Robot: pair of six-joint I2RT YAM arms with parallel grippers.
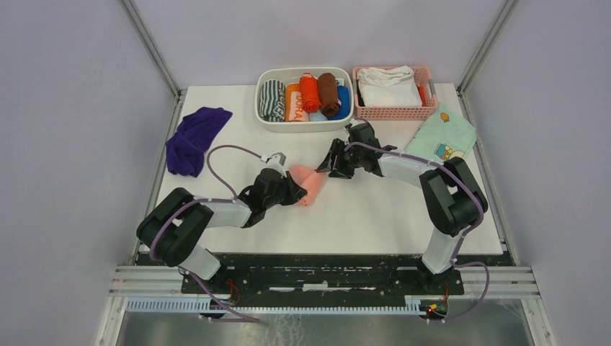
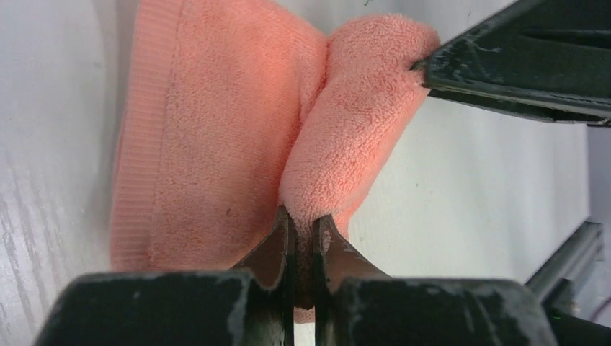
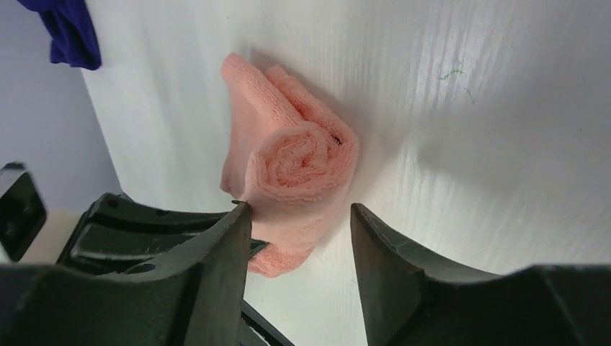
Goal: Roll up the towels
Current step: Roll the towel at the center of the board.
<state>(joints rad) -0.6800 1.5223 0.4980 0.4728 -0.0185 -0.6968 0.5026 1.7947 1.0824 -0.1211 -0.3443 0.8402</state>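
The left gripper (image 2: 302, 216) sits closest to the lens, its jaws closed on a raised fold of the pink towel (image 2: 216, 130). The towel lies mid-table between the two grippers, with one end wound into a tight spiral and the rest lying flatter. The right gripper (image 3: 299, 209) stands just beside the spiral end with its jaws apart, holding nothing.

Recommended procedure:
- Hold the pinched fold low and taut, since slack would likely let the spiral loosen.
- Close the right jaws across the roll and turn it toward the left gripper, keeping the edges aligned.

The purple towel (image 1: 193, 137) lies crumpled near the left edge of the table (image 1: 375, 209), not yet rolled. Beyond the grippers, a white tub (image 1: 302, 126) holds rolled cloths. One orange roll bears white lettering that is too small to read with confidence, and no other writing is legible.
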